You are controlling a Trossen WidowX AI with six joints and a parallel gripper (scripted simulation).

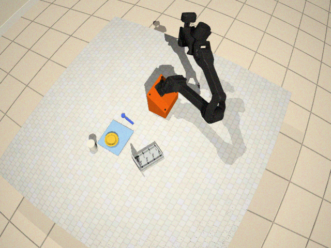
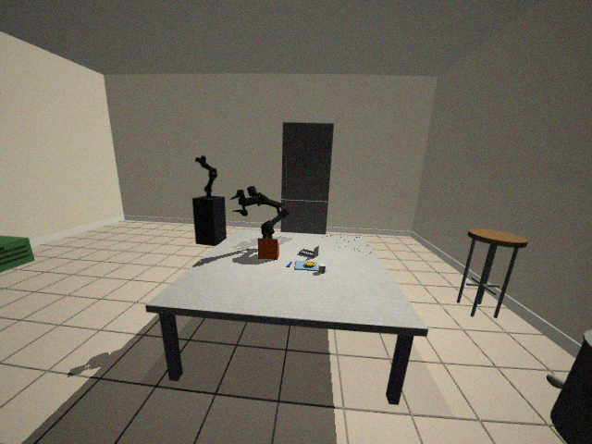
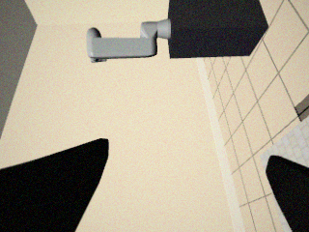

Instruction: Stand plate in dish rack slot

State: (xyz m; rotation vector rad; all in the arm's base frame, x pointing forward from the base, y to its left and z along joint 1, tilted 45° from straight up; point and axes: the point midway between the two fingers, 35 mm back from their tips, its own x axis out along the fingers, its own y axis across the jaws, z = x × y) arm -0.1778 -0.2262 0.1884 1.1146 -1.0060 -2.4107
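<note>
The yellow round plate (image 1: 111,139) (image 2: 309,264) lies flat on a light-blue mat (image 1: 124,133). The grey dish rack (image 1: 153,164) (image 2: 306,252) stands on the table beside the mat, with slots between small rails and a taller panel at one end. No plate stands in it. My gripper (image 2: 233,204) (image 3: 186,155) is open and empty. It is raised high, far from plate and rack, on the other side of the orange base block. In the wrist view the fingers stand wide apart, with only wall and floor beyond them; plate and rack are out of that view.
The orange block (image 1: 158,102) (image 2: 268,249) sits under the arm's base. A blue spoon-like thing (image 1: 129,120) (image 2: 289,264) lies beside the mat. A whitish cylinder (image 1: 91,144) (image 2: 321,268) stands at the mat's other side. A dark box (image 3: 212,31) with a grey arm shows in the wrist view.
</note>
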